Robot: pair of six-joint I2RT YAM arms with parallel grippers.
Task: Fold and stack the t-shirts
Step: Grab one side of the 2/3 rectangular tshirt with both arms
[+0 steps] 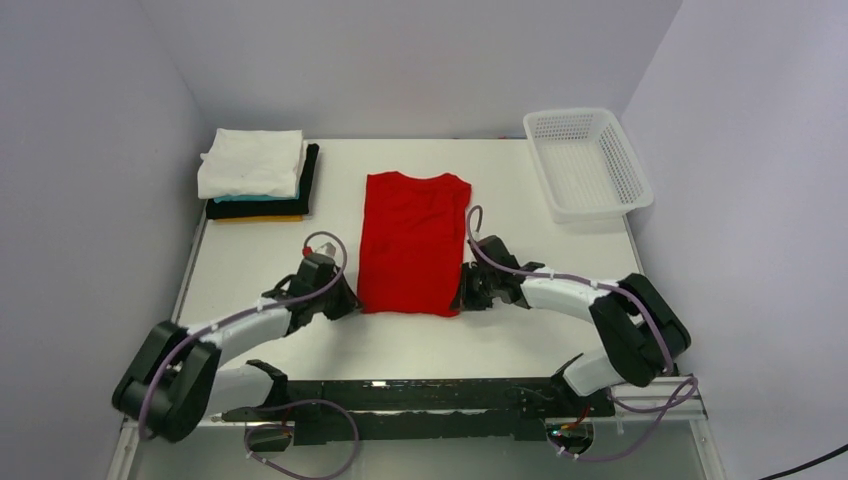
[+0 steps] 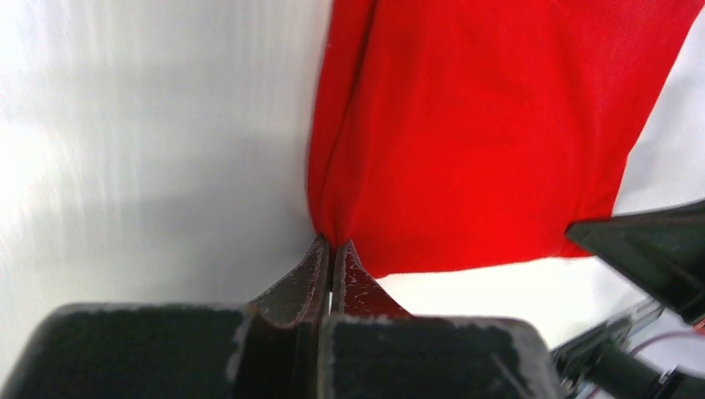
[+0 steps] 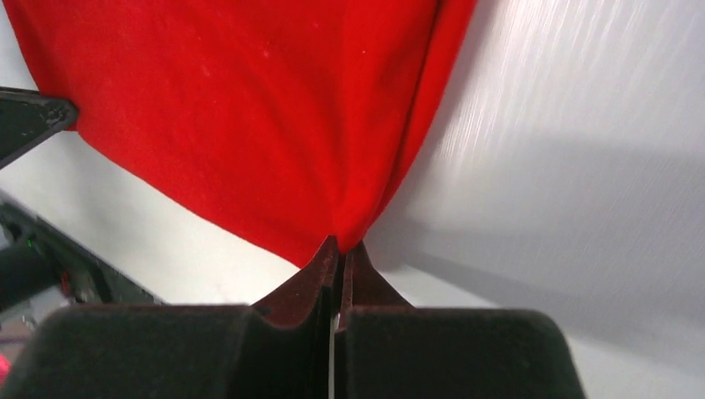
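Left hand (image 2: 332, 244) and right hand (image 3: 341, 243) pinch red t-shirt (image 1: 412, 243) hem corners.

Red t-shirt (image 1: 413, 243) lies mid-table, folded narrow (sleeves tucked); folded stack (image 1: 256, 180), white on top, sits far-left.

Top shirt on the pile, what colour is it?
The top shirt is white; top external view.

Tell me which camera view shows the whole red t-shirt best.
The top external view: the red t-shirt lies there complete, folded narrow. Each wrist view shows only the near part, its two corners pinched by the left gripper and the right gripper.
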